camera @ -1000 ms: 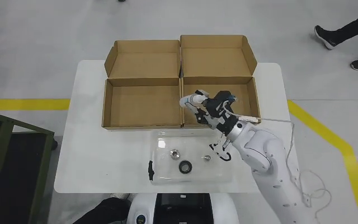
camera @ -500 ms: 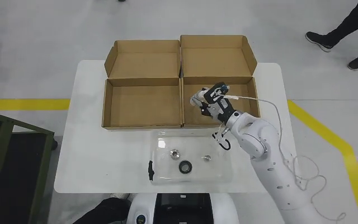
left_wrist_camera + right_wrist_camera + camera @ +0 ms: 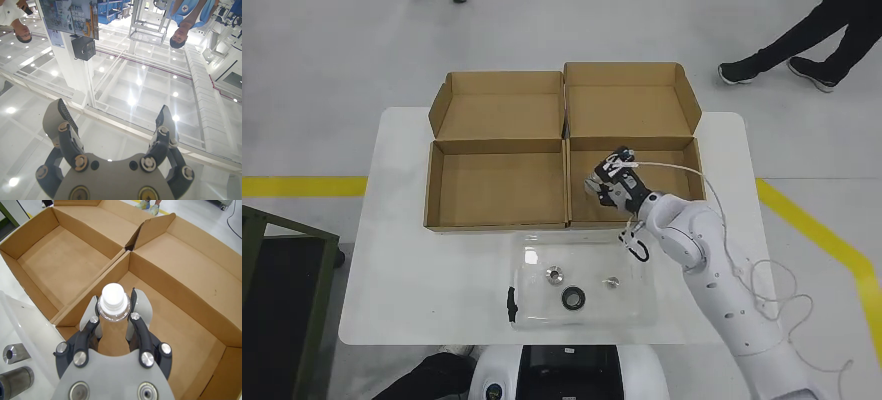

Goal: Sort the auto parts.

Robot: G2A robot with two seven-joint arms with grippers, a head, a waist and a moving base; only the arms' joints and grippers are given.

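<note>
Since the right tool (image 3: pixel 115 303) is clenched on the white stepped plastic part (image 3: pixel 112 292) above the 8 o'clock side of the right-hand brown cardboard box (image 3: pixel 179 317), it should probably carry the part toward the centre and lower it before releasing.

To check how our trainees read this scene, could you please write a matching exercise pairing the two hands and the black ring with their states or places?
1. left hand
2. right hand
3. black ring

A. lies in the clear tray
B. shut on the white part, over the right box
C. open, holding nothing

Pairs: 1-C, 2-B, 3-A.
</note>
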